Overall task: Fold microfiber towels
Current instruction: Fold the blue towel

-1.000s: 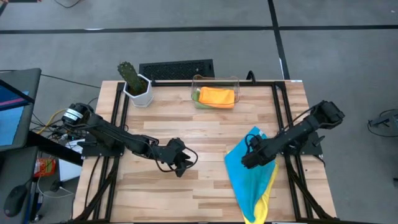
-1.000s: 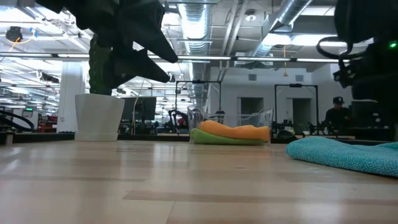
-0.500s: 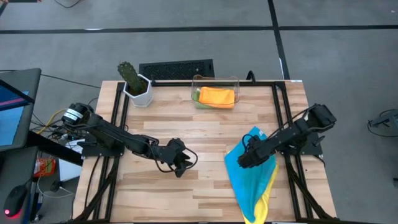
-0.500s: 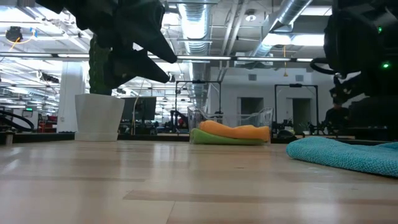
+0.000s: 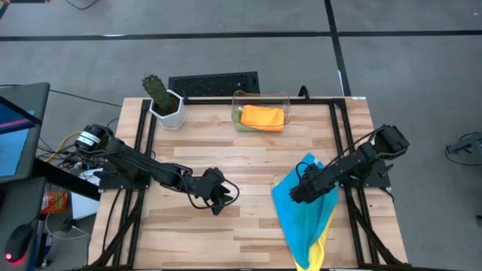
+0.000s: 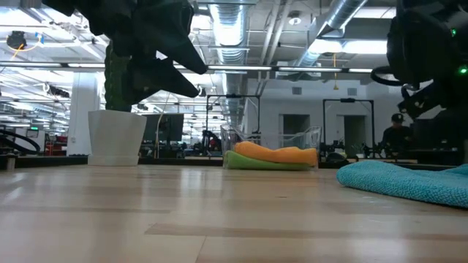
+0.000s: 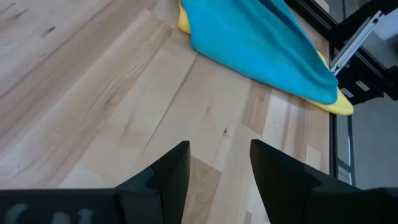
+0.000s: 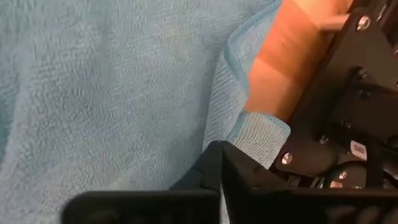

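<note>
A blue towel [image 5: 301,207] lies spread at the table's right over a yellow towel [image 5: 321,248], whose edge shows at the near side. My right gripper [image 5: 295,194] is down on the blue towel [image 8: 112,93], fingers shut. My left gripper [image 5: 224,199] hangs open above bare wood at mid-table, with nothing between its fingers [image 7: 219,162]. A folded orange towel [image 5: 263,117] rests on a green towel [image 5: 238,117] inside the clear bin [image 5: 285,98] at the far edge. My right gripper is closed over the blue towel with no cloth between its two fingers, right beside a hemmed edge [image 8: 239,134] on the towel's right side. The fingers come from above, slanting steeply down. The towel lies slack on the table.
A potted cactus in a white pot [image 5: 166,105] stands at the far left, a dark keyboard [image 5: 214,83] behind the table's far edge. Bare wood lies between the two arms and along the near edge. Black frame rails [image 5: 354,218] run down the right side.
My right gripper has tipped steeper and come down a little toward the left onto the blue towel. Both towels lie as they did.
</note>
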